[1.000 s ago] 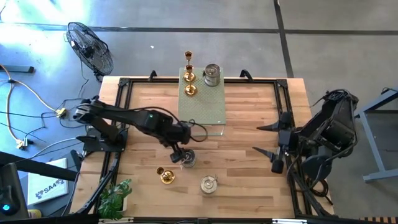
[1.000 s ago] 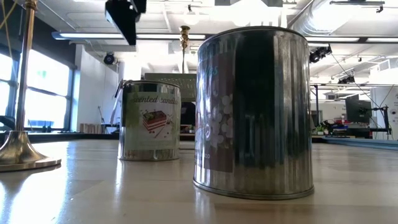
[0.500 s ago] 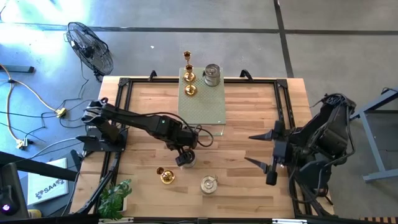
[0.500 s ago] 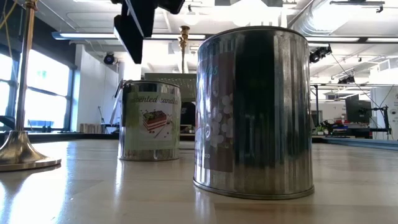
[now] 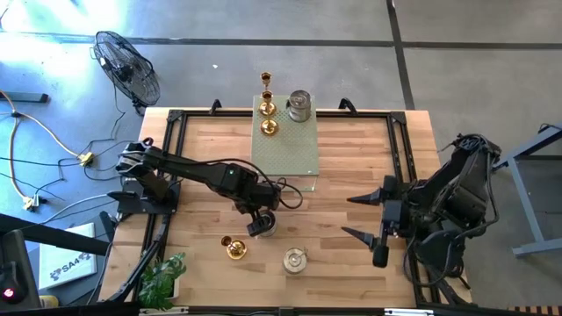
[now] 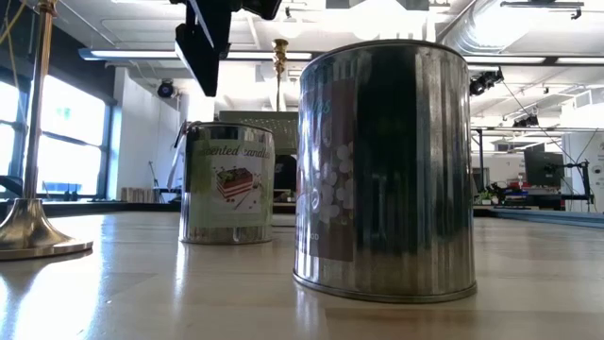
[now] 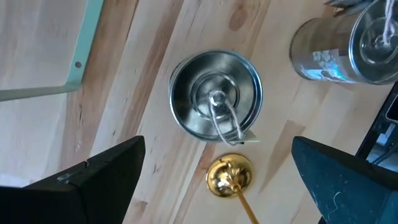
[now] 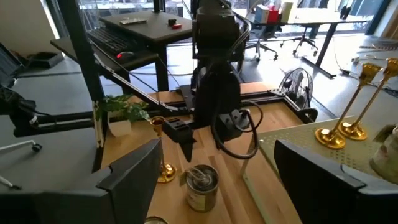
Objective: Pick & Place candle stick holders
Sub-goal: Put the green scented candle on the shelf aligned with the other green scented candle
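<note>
Since the frame a second before, the left gripper had sunk a little over the silver holder at the lower middle of the high view, and in the low view it had come lower at the upper left. Its fingers stood wide apart with the tin between and below them, gripping nothing. The right gripper had slid down and leftward in the high view, toward the centre right, its jaws spread and empty.

A gold holder stood at the lower left of that tin, and a second silver holder at the lower middle. At the top centre, on the pale green perforated box, stood two gold holders and a third silver holder.

The wooden table was ringed by a black frame. On the grey floor at the upper left stood a fan, and a plant showed at the lower left. The low view looked into a bright workshop with desks.
</note>
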`<state>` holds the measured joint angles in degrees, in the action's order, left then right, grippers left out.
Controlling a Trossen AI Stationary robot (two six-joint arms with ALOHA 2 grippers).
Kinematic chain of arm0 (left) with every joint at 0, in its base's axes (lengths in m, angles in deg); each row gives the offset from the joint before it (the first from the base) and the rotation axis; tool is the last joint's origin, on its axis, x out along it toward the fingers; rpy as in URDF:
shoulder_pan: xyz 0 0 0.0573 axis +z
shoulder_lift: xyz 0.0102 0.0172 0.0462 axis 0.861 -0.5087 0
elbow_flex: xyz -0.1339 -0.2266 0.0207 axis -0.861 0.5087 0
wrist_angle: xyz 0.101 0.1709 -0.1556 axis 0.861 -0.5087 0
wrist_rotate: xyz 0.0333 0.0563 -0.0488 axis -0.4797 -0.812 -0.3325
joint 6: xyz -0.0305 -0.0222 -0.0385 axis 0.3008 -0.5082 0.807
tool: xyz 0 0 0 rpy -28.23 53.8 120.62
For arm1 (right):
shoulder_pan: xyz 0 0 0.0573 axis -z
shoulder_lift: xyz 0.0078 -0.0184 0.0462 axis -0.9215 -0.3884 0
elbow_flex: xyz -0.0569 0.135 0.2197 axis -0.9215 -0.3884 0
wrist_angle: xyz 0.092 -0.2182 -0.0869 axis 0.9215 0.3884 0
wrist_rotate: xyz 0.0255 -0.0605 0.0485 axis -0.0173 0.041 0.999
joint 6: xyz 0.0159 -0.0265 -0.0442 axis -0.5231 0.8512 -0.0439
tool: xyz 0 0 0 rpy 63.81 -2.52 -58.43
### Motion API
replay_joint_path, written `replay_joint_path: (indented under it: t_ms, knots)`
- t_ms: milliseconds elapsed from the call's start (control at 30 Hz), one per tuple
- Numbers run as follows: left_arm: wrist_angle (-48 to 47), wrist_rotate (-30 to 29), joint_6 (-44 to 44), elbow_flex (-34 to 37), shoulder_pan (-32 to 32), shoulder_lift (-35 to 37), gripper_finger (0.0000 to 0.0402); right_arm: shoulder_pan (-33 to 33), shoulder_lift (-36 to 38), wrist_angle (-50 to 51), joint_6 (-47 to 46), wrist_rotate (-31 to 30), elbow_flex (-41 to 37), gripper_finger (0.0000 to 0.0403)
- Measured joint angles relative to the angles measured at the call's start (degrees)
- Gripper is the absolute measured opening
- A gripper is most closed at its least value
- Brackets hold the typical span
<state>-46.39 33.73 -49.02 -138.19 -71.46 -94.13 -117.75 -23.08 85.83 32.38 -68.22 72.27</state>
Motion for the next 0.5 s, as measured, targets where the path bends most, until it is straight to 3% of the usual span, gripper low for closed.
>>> replay_joint_path:
  t_ms: [500]
  knots:
    - [2.0,-1.2,4.2,-0.1,-0.5,-1.7,0.0399,0.0,-3.8,-4.0,-1.3,2.5,0.0,0.0307]
